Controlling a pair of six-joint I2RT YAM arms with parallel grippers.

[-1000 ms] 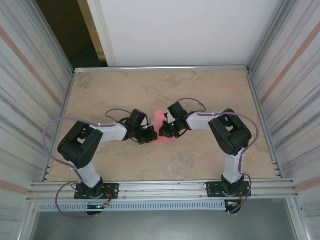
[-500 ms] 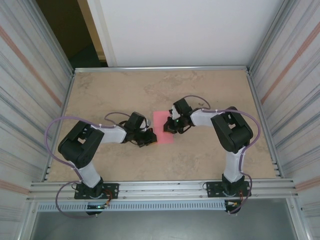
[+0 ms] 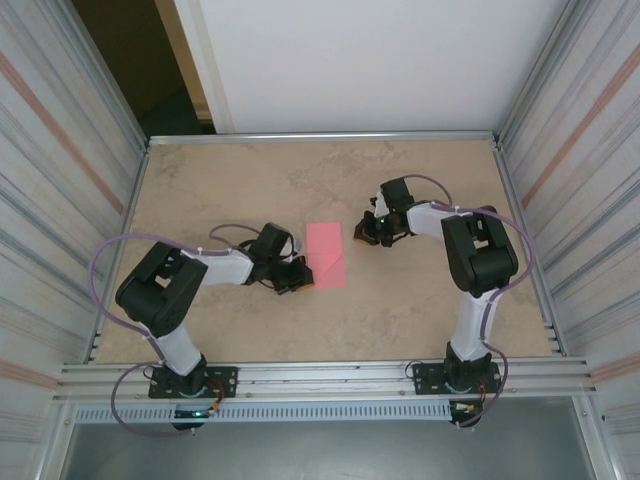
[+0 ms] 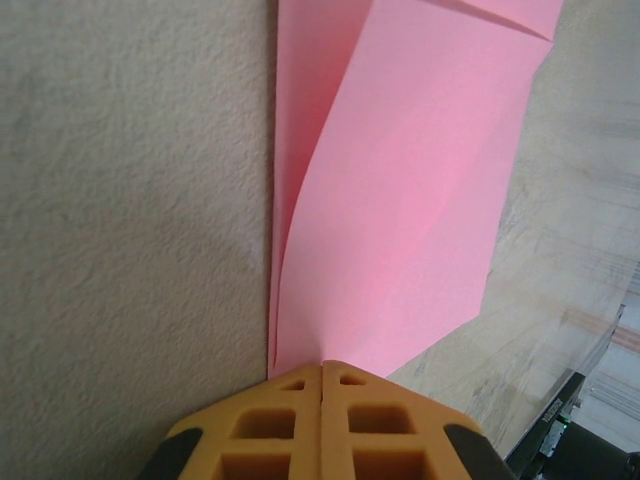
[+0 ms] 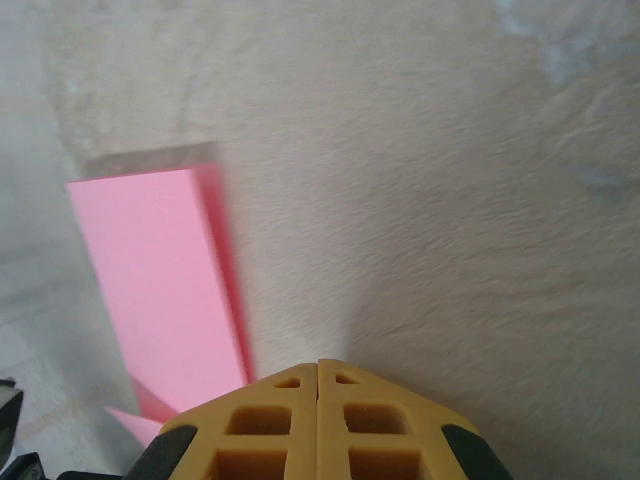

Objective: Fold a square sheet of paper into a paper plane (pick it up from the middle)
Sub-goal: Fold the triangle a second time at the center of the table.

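The pink sheet of paper (image 3: 326, 254) lay flat on the counter (image 3: 220, 190), about in the middle, between my two arms. It was folded into a tall shape, and a slanted crease ran across it. In my left wrist view, one flap of the paper (image 4: 400, 200) sat a little higher than the layer under it.

My left gripper (image 3: 301, 277) was low on the counter, at the near left corner of the paper. Its yellow fingers (image 4: 270, 430) were pressed tight together. The point of the paper came right up to their tip. I could not tell if the corner was pinched between them or just touching.

My right gripper (image 3: 366, 233) was on the other side, near the far right corner, but apart from the paper. Its fingers (image 5: 270, 425) were tight together too, and they held nothing. Bare counter lay between them and the pink edge (image 5: 160, 280).

Striped metal walls (image 3: 60, 150) stood on both sides. A white wall (image 3: 360, 60) and a dark doorway (image 3: 130, 60) were at the back. Purple cables (image 3: 100, 260) looped along my arms, and a metal rail (image 3: 320, 378) ran by their bases.
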